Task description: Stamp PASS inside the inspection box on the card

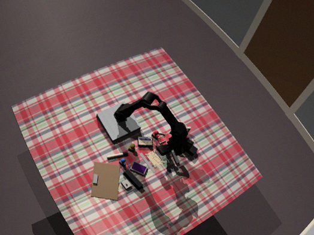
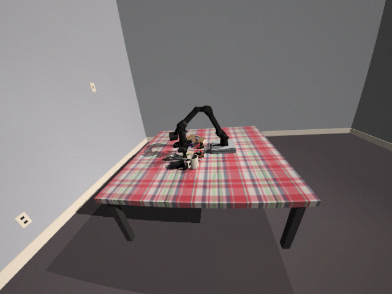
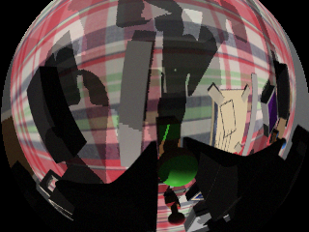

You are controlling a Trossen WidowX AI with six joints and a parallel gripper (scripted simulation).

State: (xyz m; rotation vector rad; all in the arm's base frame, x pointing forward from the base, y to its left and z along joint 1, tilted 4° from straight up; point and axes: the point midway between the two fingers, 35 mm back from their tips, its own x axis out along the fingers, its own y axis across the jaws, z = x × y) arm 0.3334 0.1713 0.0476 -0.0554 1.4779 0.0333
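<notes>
My gripper [image 3: 169,143] [image 1: 169,153] is shut on the green-knobbed stamp [image 3: 179,170], low over the cloth beside the card. The stamp's lettering and lower end cannot be made out. The cream card [image 1: 155,158] [image 3: 238,99] lies flat beside the gripper, with an outlined box and printed lines on it; no clear stamp print can be made out. An open purple pad [image 1: 139,168] [image 3: 273,107] lies beyond the ruler. A dark case with a cream and blue face [image 1: 145,141] lies nearer the arm's base. Other stamps have red [image 1: 155,133], yellow [image 1: 132,146] and blue [image 1: 123,161] knobs.
A clear ruler [image 1: 147,162] lies along the card. A grey bar [image 3: 135,87] lies near the gripper. A mug [image 2: 194,162] stands close by. A black bar [image 1: 133,179], white marker [image 1: 115,156], small white box [image 1: 126,184] and clipboard [image 1: 106,181] lie farther off.
</notes>
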